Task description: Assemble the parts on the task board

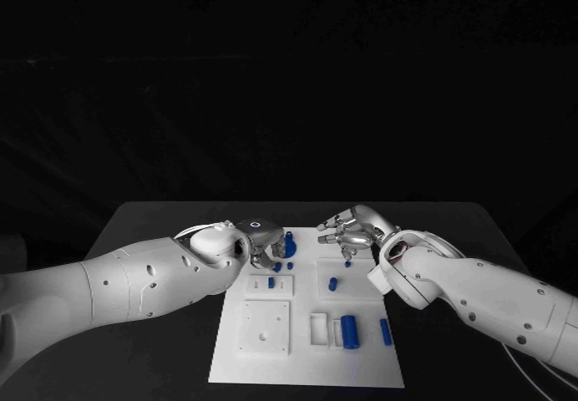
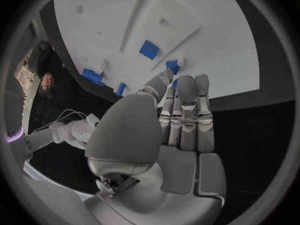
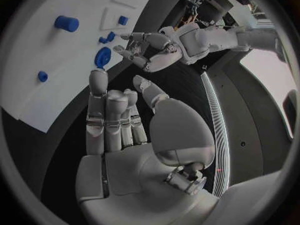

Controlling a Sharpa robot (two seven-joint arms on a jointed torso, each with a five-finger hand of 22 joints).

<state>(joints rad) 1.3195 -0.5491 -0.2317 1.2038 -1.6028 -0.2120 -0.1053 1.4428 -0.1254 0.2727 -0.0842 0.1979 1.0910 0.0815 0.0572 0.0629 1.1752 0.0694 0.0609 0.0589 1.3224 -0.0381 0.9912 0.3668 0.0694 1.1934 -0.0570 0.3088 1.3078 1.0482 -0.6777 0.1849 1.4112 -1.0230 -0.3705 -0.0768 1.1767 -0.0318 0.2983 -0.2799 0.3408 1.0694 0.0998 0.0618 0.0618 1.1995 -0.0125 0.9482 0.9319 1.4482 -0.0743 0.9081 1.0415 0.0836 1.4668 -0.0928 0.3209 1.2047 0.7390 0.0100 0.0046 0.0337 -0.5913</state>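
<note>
— Hands first! What are they doing?
— The left hand (image 1: 256,244) is over the far left corner of the board (image 1: 307,368). Its fingers (image 2: 187,117) are straight, side by side, holding nothing. The right hand (image 1: 352,229) is over the far edge, fingers a bit apart, empty too.
— And the parts?
— On the board. A round disc (image 1: 289,248) lies by the left hand. A cylinder (image 1: 351,331) lies nearer the front.

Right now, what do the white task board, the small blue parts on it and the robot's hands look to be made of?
White flat task board: looks like matte plastic, since it shows an even white with raised blocks and no glare.
Small blue cylinder part: probably moulded or printed plastic, uniform saturated blue with a soft sheen.
Left hand and right hand: silver fingers with a brushed, metal-like look; possibly coated plastic.
</note>
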